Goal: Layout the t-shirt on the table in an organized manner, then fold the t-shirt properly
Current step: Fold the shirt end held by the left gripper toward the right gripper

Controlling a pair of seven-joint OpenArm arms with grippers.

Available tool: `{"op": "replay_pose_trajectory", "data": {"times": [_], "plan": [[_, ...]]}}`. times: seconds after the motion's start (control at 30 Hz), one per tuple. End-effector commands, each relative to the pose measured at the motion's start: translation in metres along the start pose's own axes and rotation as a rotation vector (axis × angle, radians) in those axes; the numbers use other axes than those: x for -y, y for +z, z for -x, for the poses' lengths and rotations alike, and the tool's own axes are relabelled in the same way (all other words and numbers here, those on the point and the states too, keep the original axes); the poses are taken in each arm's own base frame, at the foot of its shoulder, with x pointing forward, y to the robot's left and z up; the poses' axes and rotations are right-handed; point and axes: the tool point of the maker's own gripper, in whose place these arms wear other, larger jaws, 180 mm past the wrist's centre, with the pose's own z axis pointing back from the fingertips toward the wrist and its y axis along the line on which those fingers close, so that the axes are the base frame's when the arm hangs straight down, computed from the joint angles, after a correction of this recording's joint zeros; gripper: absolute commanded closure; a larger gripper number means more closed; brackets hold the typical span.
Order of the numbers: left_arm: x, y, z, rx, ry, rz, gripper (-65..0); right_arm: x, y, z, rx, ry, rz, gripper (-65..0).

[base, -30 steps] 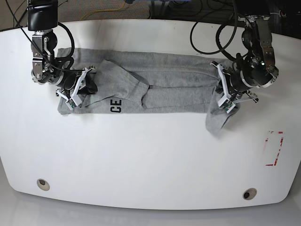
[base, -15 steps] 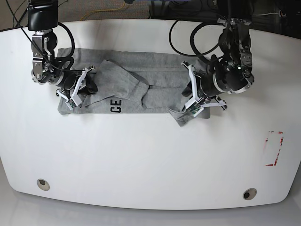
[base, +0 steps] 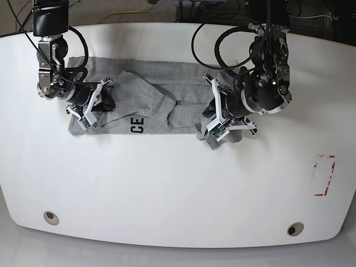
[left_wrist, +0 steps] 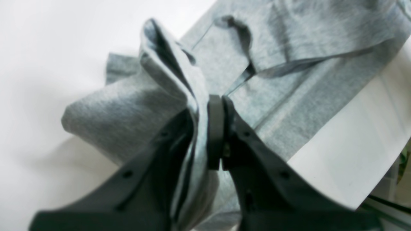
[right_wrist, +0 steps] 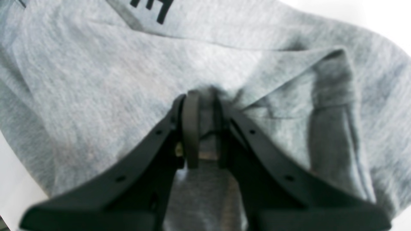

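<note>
T-shirt (base: 167,105): light heather-grey, lying in a long folded band on the far half of the white bench (base: 167,189), running parallel to its far edge. Black letters "CE" show on the near edge of the band.

Left hand (base: 216,123): closed on a bunched fold at one end of the t-shirt, grey cloth pinched between its dark pads (left_wrist: 214,128), the end doubled over the band.

Right hand (base: 89,108): closed on cloth at the opposite end of the t-shirt, fabric gathered between the pads (right_wrist: 192,128).

Red-outlined mark (base: 324,175): near the bench's side edge, well apart from the t-shirt.
</note>
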Motion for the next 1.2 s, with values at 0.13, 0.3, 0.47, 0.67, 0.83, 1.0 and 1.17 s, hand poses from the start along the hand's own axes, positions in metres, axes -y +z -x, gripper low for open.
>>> {"op": "replay_pose_trajectory", "data": {"times": [0.13,0.3,0.47,0.67,0.83,1.0,1.17], "plan": [[0.000,0.003,-0.016,0.054,-0.015,0.001,-11.4,0.006,0.003,0.007,-0.050,0.025,0.020,-8.7],[0.006,0.001,-0.021,0.068,-0.013,0.016,-15.6,0.006,0.003,0.007,-0.051,0.025,0.019,-8.7],[0.020,-0.004,-0.031,0.090,-0.018,0.048,-24.9,0.006,0.003,0.007,-0.051,0.025,0.019,-8.7],[0.025,-0.004,-0.044,0.119,-0.028,0.059,-25.8,0.006,0.003,0.007,-0.051,0.025,0.019,-8.7],[0.011,0.001,-0.040,0.117,-0.003,0.023,-25.8,0.006,0.003,0.007,-0.051,0.025,0.019,-8.7],[-0.023,0.013,-0.017,0.081,0.048,-0.061,-26.0,0.006,0.003,0.007,-0.051,0.025,0.019,-8.7],[-0.043,0.024,0.008,0.040,0.093,-0.117,-26.0,0.006,0.003,0.007,-0.051,0.025,0.019,-8.7]]}}
